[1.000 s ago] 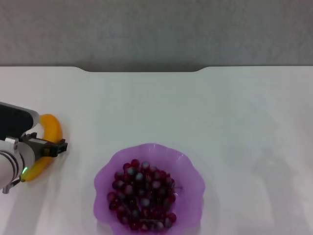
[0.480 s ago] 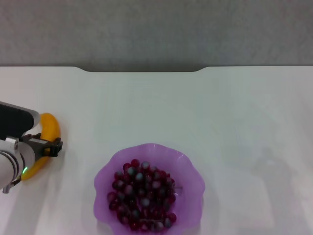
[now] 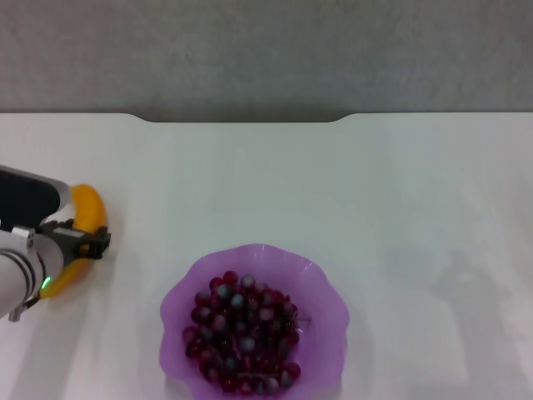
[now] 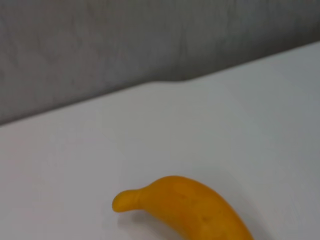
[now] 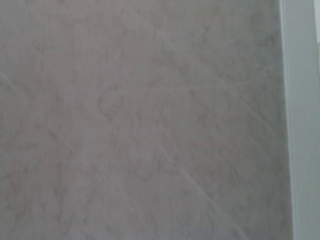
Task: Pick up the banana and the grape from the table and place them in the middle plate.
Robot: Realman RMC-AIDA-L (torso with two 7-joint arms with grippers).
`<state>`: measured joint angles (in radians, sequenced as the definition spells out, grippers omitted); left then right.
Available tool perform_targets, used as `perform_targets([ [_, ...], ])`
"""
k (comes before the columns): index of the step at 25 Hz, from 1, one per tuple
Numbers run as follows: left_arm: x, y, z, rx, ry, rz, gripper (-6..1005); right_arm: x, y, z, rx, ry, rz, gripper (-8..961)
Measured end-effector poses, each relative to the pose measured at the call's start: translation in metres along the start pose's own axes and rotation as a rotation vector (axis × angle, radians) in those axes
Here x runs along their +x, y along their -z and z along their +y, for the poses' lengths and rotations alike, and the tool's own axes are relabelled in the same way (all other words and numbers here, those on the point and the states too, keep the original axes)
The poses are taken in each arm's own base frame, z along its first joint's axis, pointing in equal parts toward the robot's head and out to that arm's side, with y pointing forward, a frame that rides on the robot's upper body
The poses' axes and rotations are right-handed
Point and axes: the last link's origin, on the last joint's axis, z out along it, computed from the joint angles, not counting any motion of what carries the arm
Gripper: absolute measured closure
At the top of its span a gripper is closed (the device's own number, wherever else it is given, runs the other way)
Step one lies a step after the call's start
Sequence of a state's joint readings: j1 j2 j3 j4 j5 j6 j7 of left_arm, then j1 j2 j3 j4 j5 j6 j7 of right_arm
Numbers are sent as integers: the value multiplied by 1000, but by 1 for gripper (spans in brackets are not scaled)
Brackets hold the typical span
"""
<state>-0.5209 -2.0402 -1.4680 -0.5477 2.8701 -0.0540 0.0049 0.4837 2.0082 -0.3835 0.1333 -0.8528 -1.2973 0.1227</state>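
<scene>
In the head view the grapes (image 3: 244, 337) already lie in the purple plate (image 3: 331, 293), which stands on the white counter (image 3: 333, 183) near its front edge, so that half of the task looks done and the banana is the step in hand. The banana (image 3: 88, 215) lies on the counter at the far left, well apart from the plate. The left gripper (image 3: 93, 243) sits over the middle of the banana, with its dark jaws at the fruit; I cannot tell from here if they are clenched on it or only around it. In the left wrist view one end of the banana (image 4: 190, 205) shows on the counter, with a soft shadow under it, so I judge it is not lifted. The right wrist view shows only a grey surface and a pale strip, and the right gripper is not seen in any view. The next move, I think, calls for a firm hold on the banana, a lift, and a carry toward the plate.
</scene>
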Motion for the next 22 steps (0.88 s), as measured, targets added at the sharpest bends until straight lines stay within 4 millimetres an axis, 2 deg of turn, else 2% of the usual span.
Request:
perform_targets([
  [2, 7, 1, 1, -5, -1, 21, 489, 0, 0, -1, 1, 1, 1, 954],
  [9, 51, 15, 9, -35, -42, 128, 479, 1, 2, -2, 5, 4, 7, 955],
  [12, 73, 33, 14, -51, -100, 174, 475, 3, 1, -4, 8, 6, 20, 955],
  [16, 97, 67, 33, -104, -185, 211, 470, 5, 1, -4, 10, 8, 35, 955],
  [21, 104, 108, 70, -196, -320, 233, 464, 4, -1, -4, 8, 9, 34, 955],
  [22, 103, 116, 82, -226, -363, 232, 462, 4, -1, -4, 8, 9, 34, 955],
])
